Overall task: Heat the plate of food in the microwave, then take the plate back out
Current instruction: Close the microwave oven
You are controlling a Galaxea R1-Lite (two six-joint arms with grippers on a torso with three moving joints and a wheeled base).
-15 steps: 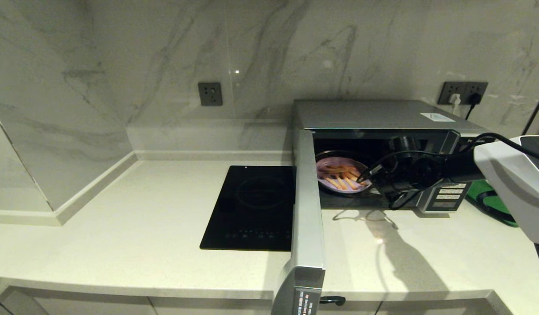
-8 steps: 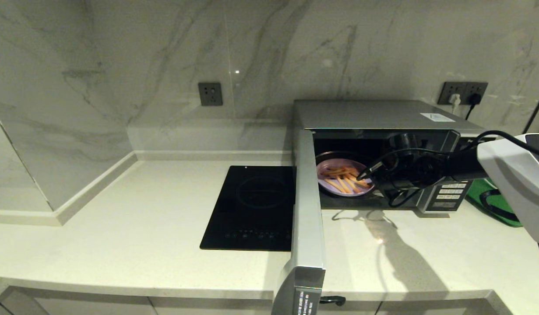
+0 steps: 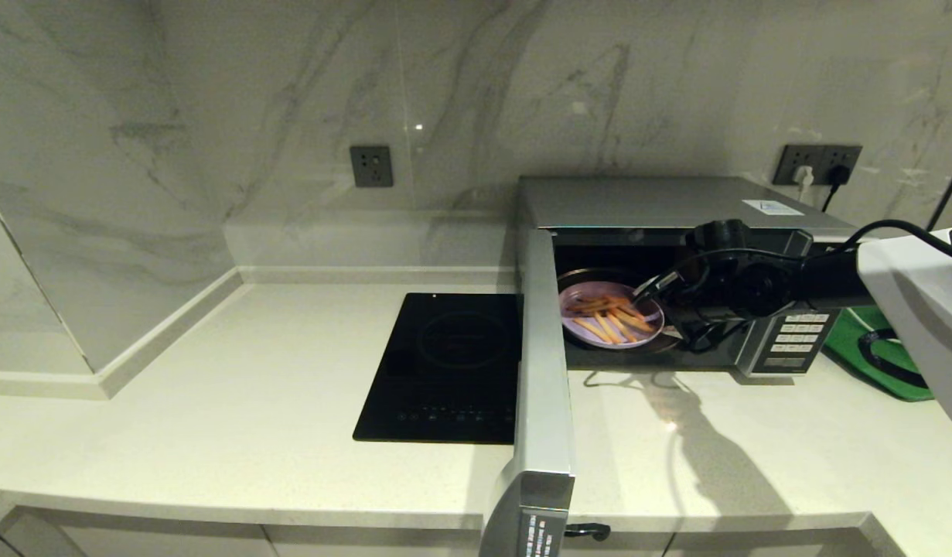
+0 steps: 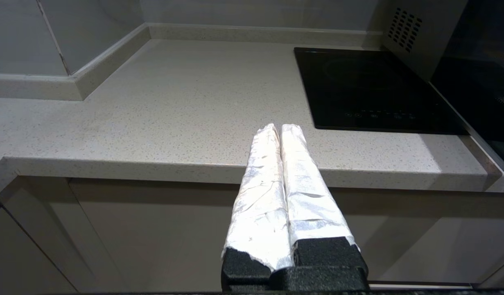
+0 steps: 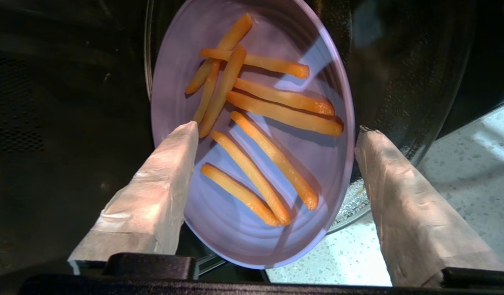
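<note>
Plate of food lies inside microwave; right gripper spread wide, holding nothing, should retreat level, clearing the rim. Left gripper pressed together, parked.

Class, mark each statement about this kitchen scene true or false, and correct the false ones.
1. The microwave door stands open. True.
2. The plate of fries lies on the hob. False: it lies inside the microwave.
3. The right end effector is open, one finger either side of the plate. True.
4. The left end effector is clamped on the plate. False: it is shut on nothing, at the counter edge.
5. A green tray lies right of the microwave. True.
</note>
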